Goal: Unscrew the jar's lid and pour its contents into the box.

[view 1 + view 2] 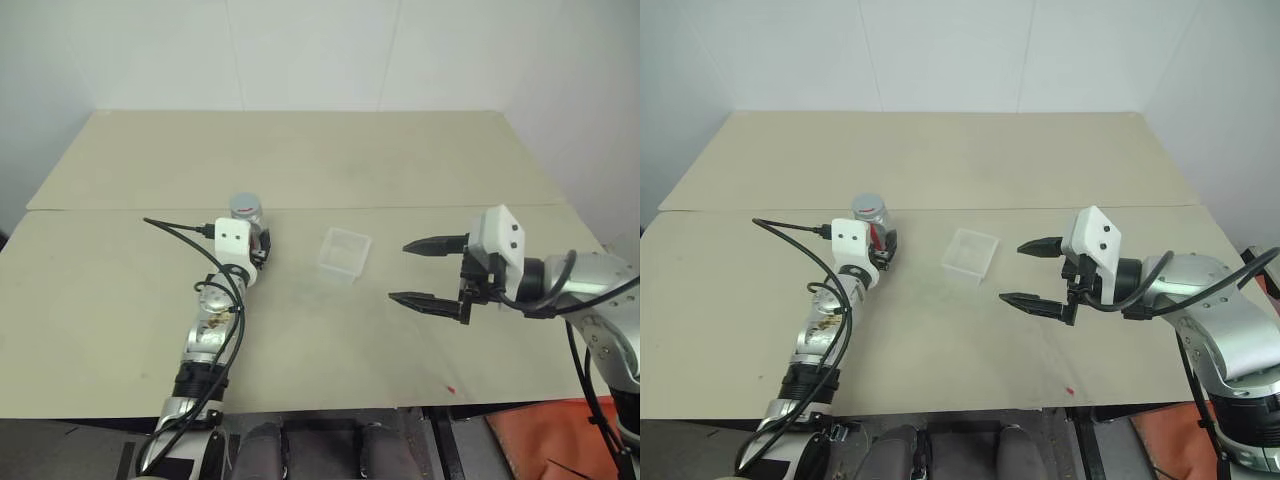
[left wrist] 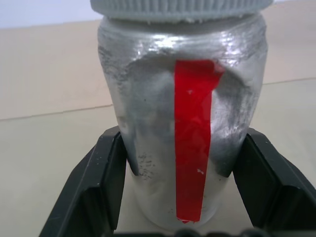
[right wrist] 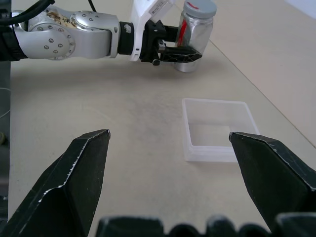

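Note:
The jar [image 1: 246, 214] stands upright on the table, left of centre, clear with a vertical red stripe [image 2: 192, 138]. Its ribbed grey lid [image 2: 180, 9] sits on top. My left gripper [image 1: 262, 245] is shut on the jar, one black finger [image 2: 106, 177] pressed against each side of its lower body. The contents are hidden inside. The box [image 1: 344, 254], a small clear square tray, lies just right of the jar. Right of the box, my right gripper [image 1: 398, 271] hovers wide open and holds nothing. The right wrist view shows the box wall [image 3: 210, 153] between that gripper's fingers and the held jar [image 3: 195, 37] beyond.
A seam [image 1: 400, 208] crosses the beige table behind the jar and the box. A tiny red speck [image 1: 451, 389] lies near the front edge. Something orange [image 1: 540, 440] sits below the table's front right corner. White walls close off the far side.

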Motion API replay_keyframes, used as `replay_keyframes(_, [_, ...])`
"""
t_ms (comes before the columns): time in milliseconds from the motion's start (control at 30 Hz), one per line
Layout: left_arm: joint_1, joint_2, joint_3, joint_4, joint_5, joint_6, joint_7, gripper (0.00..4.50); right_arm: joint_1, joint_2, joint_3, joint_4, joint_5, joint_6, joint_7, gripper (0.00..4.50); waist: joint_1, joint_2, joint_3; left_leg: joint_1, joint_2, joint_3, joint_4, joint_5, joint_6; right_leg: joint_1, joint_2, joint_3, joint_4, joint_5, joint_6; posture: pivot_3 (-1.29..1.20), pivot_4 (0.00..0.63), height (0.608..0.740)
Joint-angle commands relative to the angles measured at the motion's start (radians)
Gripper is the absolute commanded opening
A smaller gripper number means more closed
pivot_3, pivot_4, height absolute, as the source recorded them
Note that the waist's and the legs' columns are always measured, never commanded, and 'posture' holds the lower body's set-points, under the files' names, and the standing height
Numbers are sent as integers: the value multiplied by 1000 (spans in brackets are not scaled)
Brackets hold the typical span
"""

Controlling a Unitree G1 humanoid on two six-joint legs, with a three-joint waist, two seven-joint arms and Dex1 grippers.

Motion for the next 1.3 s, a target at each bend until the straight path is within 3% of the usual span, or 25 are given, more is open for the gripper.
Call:
replay_keyframes(33, [1,132,2,-156,-127,20,-288,2783,-48,28,-16,-33,32,10,-38,4500,-5,0,0,0,0,0,0,0,0,0,0,0,0,0,0,0,150,740])
replay_keyframes(233, [-18,353,19,-194,-317,90,-687,2783,-167,132,52,-2,48,28,-71,4500,-8,0,0,1,1,1,0,1,-1,0,0,0,0,0,0,0,150,740])
replay_keyframes(400, [-50,469,-24,-187,-415,141,-995,2783,-416,319,144,70,63,110,-175,4500,-15,1,1,0,1,2,0,1,-1,-2,1,0,1,0,0,0,150,740])
replay_keyframes(533, [-101,453,-47,-175,-426,138,-1057,2783,-525,420,220,130,15,159,-248,4500,-9,1,0,-3,1,1,0,1,-2,-2,1,-2,2,0,0,0,150,740])
replay_keyframes(767, [-154,410,-74,-170,-414,125,-1088,2783,-572,505,257,155,-1,194,-298,4500,-6,1,1,-6,1,1,2,1,-1,-2,1,-3,3,0,0,0,150,740])
replay_keyframes(1100, [-152,406,-85,-194,-403,120,-1104,2783,-567,526,275,175,-41,200,-311,4500,-16,1,0,-5,1,1,1,1,-1,-2,1,-3,3,0,0,0,150,740])
replay_keyframes(1200, [-141,409,-84,-202,-402,120,-1109,2783,-562,523,277,176,-44,201,-306,3911,-18,1,1,-5,1,1,1,1,-1,-2,1,-3,3,0,0,0,150,740])
replay_keyframes(1300, [-138,412,-82,-207,-403,123,-1109,2783,-561,522,279,185,-47,203,-304,2879,-20,1,1,-5,1,1,1,1,-1,-2,1,-3,3,0,0,0,150,740])
